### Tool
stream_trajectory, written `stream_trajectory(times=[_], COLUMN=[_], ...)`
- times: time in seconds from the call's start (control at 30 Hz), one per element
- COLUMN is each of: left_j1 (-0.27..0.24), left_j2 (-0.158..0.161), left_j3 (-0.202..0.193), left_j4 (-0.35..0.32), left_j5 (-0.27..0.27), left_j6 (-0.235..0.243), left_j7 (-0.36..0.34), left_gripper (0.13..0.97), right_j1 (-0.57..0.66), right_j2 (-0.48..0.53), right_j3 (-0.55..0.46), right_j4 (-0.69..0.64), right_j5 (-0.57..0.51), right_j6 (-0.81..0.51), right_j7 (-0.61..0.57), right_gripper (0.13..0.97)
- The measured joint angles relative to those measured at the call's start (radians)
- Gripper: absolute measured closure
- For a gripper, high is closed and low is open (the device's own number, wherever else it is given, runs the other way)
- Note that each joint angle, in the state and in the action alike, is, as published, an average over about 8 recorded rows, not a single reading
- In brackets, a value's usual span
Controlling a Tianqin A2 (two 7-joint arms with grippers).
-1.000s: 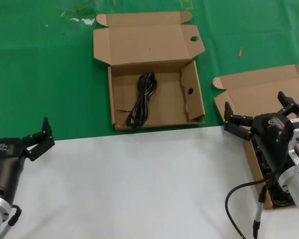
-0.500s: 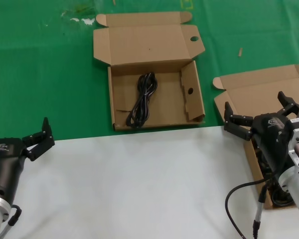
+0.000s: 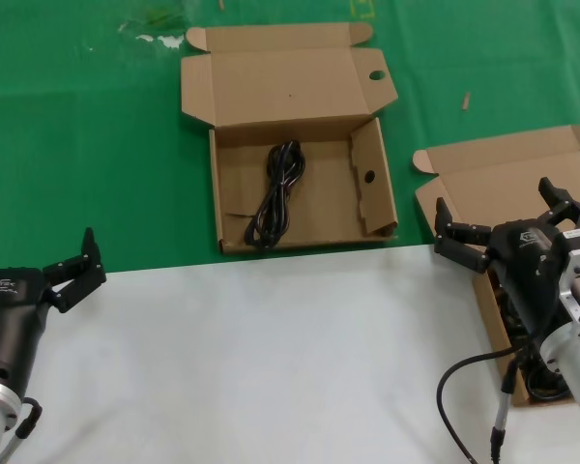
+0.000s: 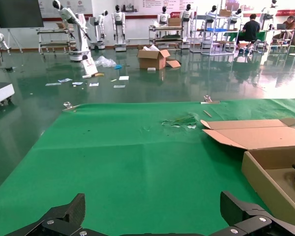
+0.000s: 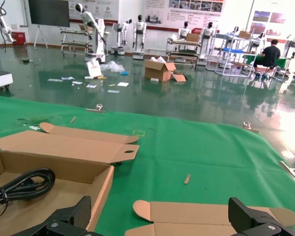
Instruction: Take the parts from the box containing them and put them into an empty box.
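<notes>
In the head view, the box with holes [image 3: 295, 145] lies open in the upper middle of the frame on the green cloth [image 3: 87, 145], its lid folded back toward the top edge. One black cable [image 3: 275, 193] lies inside it as a long looped bundle, running from the box's middle toward its lower left corner.

The plain box [image 3: 507, 188] sits at the right edge of the frame, lid open and tilted back. More dark cables [image 3: 541, 377] show in its lower part, mostly hidden behind the right arm.

The right gripper [image 3: 507, 224] hangs over the plain box's open lid, fingers spread wide apart and holding nothing.

The left gripper [image 3: 72, 269] sits at the lower left of the frame, at the line where the green cloth meets the white tabletop [image 3: 251, 358]. Its fingers are also parted and empty, well apart from both boxes.
</notes>
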Motion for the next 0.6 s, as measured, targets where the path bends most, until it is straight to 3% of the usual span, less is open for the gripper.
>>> stream_trajectory(times=[0.6], left_j1=[0.0], left_j2=[0.0], left_j3=[0.0], left_j4=[0.0], left_j5=[0.0], left_j6=[0.0], left_j7=[0.0], left_gripper=[0.132], right_j1=[0.0], right_j2=[0.0], right_j3=[0.0], right_j4=[0.0], right_j5=[0.0], right_j6=[0.0], right_j7=[0.0], right_gripper=[0.129])
